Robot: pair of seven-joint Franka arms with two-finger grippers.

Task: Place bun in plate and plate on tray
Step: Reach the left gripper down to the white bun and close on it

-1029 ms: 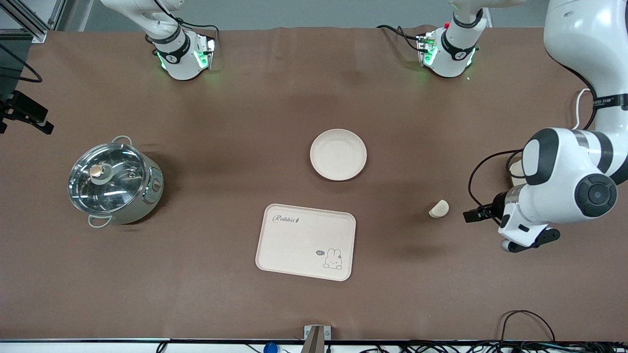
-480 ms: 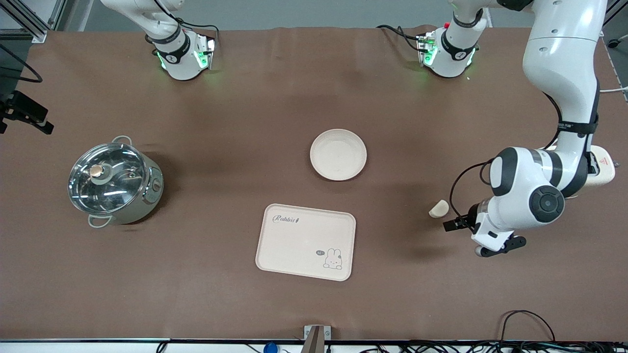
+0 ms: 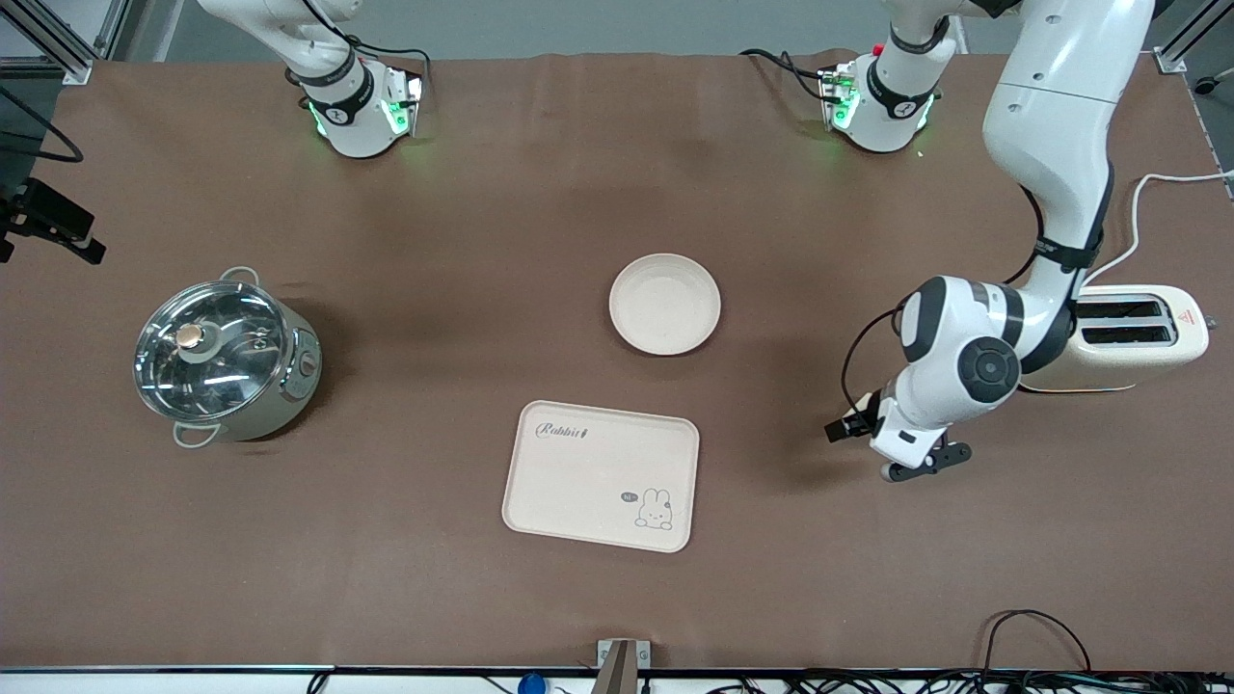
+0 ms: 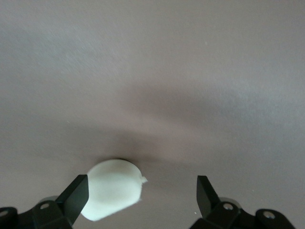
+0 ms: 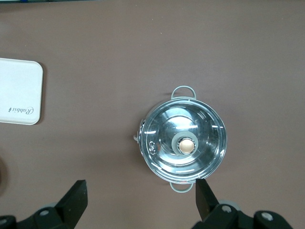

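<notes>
Start at the right arm's end of the counter [image 3: 482, 193]: a lidded steel pot [image 3: 224, 359] stands there, and your right tool [image 5: 141, 188] hangs above it, waiting, fingers spread wide with nothing between them.

Toward the middle you have the tray [image 3: 603, 475], flat and bare, with its rabbit print facing up. The plate [image 3: 665, 304] sits farther from the front camera than the tray, apart from it and holding nothing.

Next comes your left tool [image 4: 143, 183], low over the counter between the tray and the toaster [image 3: 1142, 337]. Its fingers are spread apart and grip nothing. The bun [image 4: 114, 188] lies on the counter under it, inside the gap and close against one finger [image 4: 76, 193]. From the front view, the arm's wrist hides the bun.
</notes>
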